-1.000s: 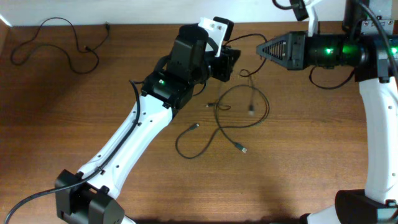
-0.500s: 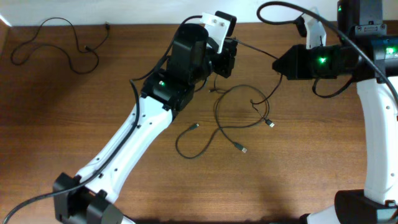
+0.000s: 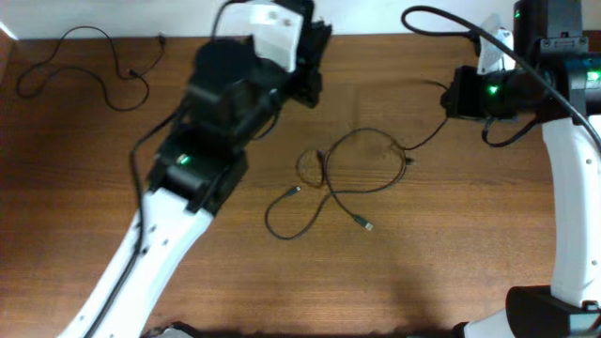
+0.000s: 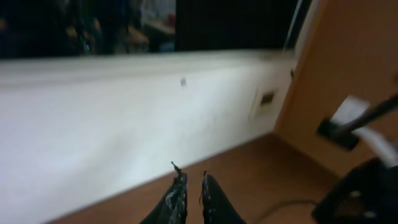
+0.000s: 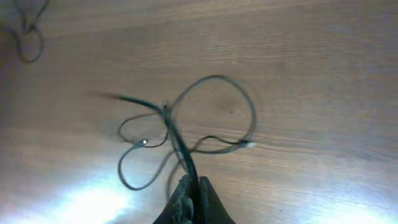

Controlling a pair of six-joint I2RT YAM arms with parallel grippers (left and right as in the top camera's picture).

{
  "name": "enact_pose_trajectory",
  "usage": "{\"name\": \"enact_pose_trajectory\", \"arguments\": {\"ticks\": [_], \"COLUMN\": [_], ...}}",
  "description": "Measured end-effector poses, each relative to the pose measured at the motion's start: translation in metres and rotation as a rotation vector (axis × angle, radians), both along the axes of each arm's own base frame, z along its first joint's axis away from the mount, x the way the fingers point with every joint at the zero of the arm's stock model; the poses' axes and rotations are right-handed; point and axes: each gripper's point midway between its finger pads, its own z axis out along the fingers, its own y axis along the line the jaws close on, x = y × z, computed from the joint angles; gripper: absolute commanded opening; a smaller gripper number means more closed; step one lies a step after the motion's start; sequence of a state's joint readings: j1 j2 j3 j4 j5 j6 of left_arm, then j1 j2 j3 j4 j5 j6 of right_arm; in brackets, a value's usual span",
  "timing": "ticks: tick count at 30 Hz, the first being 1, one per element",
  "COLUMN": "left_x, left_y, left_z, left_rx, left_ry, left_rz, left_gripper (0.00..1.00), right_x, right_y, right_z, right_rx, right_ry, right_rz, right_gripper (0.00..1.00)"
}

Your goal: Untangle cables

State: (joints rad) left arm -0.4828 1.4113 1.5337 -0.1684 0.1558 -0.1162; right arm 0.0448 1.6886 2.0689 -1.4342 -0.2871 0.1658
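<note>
Right gripper [image 5: 191, 198] is clamped on one strand of the cables [image 3: 340, 176], jaws closed tight around it. We read it as an anchor grip. The strand runs from the fingers straight to the knot, so a pull toward the right edge should draw it out of the loops.

Left gripper [image 4: 193, 191] is high near the back edge, jaws almost together with nothing between them. Its camera faces the wall [image 4: 93, 124].

The knot lies mid-table [image 3: 451, 272]: a few overlapping loops, with two plug ends [image 3: 366, 225] lying loose at the front. A separate cable [image 3: 84, 61] sits in the far left corner, well apart, and we judge it already sorted.

Obstacles:
- The left arm [image 3: 202, 160] is blurred overhead and near the knot's left side.
- The right arm's own harness cable [image 3: 441, 19] arcs above its gripper, a possible snag.
</note>
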Motion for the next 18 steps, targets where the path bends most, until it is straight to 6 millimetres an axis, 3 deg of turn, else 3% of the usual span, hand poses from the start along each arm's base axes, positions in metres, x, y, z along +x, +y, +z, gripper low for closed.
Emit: {"name": "enact_pose_trajectory", "arguments": {"ticks": [3, 5, 7, 11, 13, 18], "left_x": [-0.011, -0.010, -0.008, -0.008, -0.007, 0.000], "left_y": [0.006, 0.005, 0.005, 0.005, 0.005, -0.009], "left_z": [0.015, 0.010, 0.005, -0.003, -0.017, -0.075], "left_rx": [-0.013, -0.005, 0.003, 0.017, 0.041, 0.146], "left_ry": [-0.026, -0.010, 0.005, 0.034, 0.082, 0.234], "left_rz": [0.002, 0.004, 0.006, 0.008, 0.009, -0.049], "left_gripper": [0.00, 0.01, 0.11, 0.19, 0.43, 0.61], "right_x": [0.002, 0.002, 0.002, 0.004, 0.006, 0.008], "right_y": [-0.004, -0.004, -0.004, -0.001, 0.001, 0.003], "right_z": [0.000, 0.000, 0.000, 0.001, 0.003, 0.006], "right_rx": [-0.007, -0.002, 0.001, 0.013, 0.024, 0.035], "right_ry": [0.001, 0.004, 0.005, -0.003, -0.014, -0.028], "right_rz": [-0.031, -0.039, -0.045, -0.040, -0.035, -0.030], "right_gripper": [0.04, 0.04, 0.04, 0.04, 0.04, 0.04]}}
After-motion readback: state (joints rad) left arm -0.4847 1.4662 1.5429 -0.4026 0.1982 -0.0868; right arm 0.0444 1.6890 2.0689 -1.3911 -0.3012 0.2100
